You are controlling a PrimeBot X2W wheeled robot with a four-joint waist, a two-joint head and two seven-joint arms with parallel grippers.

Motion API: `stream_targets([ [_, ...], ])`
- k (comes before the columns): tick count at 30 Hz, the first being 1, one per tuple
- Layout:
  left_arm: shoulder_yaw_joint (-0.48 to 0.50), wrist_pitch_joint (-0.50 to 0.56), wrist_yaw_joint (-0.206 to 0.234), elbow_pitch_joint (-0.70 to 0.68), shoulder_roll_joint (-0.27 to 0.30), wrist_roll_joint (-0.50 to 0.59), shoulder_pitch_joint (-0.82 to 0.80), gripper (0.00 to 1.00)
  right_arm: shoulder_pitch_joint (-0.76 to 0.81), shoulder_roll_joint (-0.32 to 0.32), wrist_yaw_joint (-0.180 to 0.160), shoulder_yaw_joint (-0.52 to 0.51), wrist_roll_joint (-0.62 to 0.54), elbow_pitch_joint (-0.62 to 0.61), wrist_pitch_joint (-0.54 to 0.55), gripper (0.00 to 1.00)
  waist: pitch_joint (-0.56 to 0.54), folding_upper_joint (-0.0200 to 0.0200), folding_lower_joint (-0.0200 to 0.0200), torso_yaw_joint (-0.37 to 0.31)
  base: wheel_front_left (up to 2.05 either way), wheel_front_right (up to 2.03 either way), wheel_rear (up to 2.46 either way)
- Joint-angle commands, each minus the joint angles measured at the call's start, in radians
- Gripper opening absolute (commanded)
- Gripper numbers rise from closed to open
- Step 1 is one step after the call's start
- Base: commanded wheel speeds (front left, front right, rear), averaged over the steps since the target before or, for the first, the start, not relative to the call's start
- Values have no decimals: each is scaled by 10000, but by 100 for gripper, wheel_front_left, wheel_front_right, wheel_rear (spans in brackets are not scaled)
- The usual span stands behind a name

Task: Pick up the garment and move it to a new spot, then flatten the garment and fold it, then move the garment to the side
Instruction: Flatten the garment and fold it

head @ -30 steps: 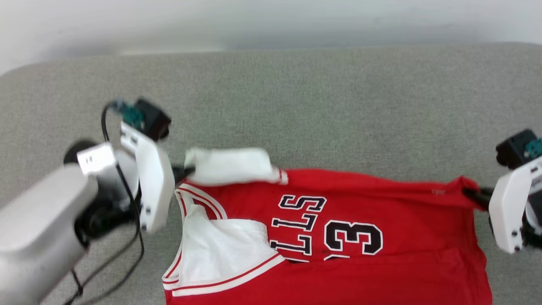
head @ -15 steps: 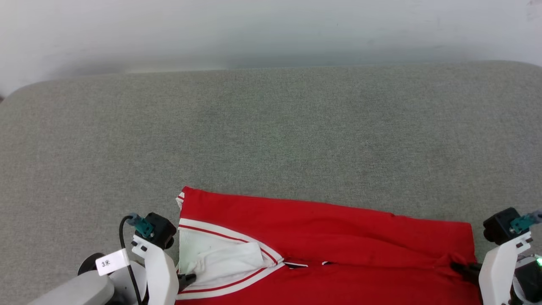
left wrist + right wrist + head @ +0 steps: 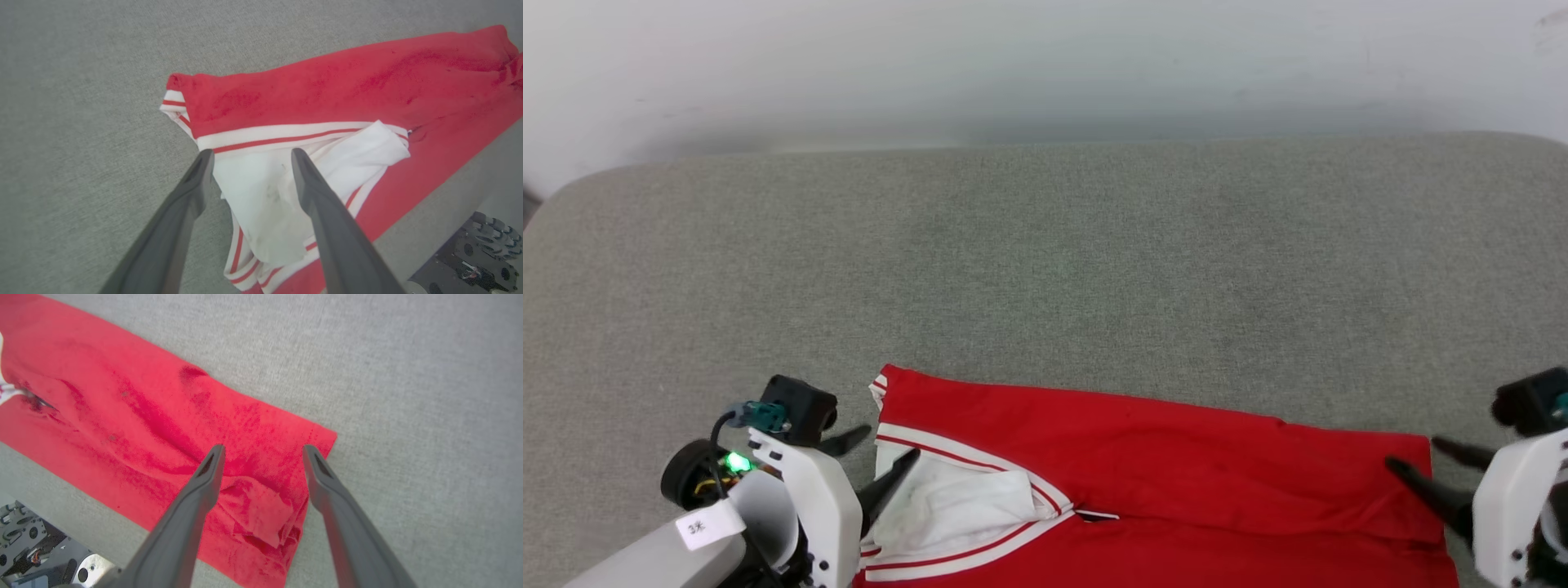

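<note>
The garment point(image 3: 1143, 441), a sleeveless red jersey with striped trim, lies folded lengthwise along the near side of the grey surface. Its lettering is hidden under the fold. My left gripper point(image 3: 890, 443) stands open over the collar end, its fingers straddling the white fabric point(image 3: 265, 183) without gripping it. In the left wrist view that gripper point(image 3: 251, 153) points at the striped trim. My right gripper point(image 3: 1414, 453) is open at the hem end. In the right wrist view it point(image 3: 263, 448) hovers above a crumpled red corner point(image 3: 261, 510) of the garment point(image 3: 122, 416).
The grey fabric surface point(image 3: 1045, 269) stretches far behind the garment up to a pale wall point(image 3: 1045, 65). Its near edge runs just past the garment, with the robot's base point(image 3: 470, 265) below it.
Both grippers have opened and let go of the garment's ends. Before that they drew the far edge toward me, folding the jersey over its lettering. The head camera has shifted.
</note>
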Motion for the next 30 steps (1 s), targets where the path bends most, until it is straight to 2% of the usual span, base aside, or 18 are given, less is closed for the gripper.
stream_targets([
  [1,111,-362,216,-63,8,269,46,100,103,-75,-4,-255,86,-176,-131,100,-79,0,1,11,0,0,0],
  [5,583,-1966,1163,-95,-231,885,277,100,351,-165,-4,-1206,147,-502,-375,100,-173,0,1,18,0,0,0],
  [9,956,-3411,1957,119,-531,1382,615,100,715,-3,-4,-2050,381,-307,-289,100,-181,0,1,32,0,0,0],
  [15,1827,-4067,2878,359,-1174,2049,1194,100,1237,464,-2,-2785,1081,510,110,100,-45,0,1,127,0,0,0],
  [18,2881,-4096,3284,125,-1681,2776,1557,100,1374,684,-4,-2864,1304,761,227,100,66,0,1,211,0,0,0],
  [22,4240,-4090,3365,-185,-2449,3972,2395,100,1383,956,-4,-2792,1597,1031,393,100,197,0,1,317,0,0,0],
  [30,6431,-4094,2874,-687,-4041,6111,3684,100,1397,1581,-2,-2404,2140,1494,957,100,423,0,1,596,0,0,0],
])
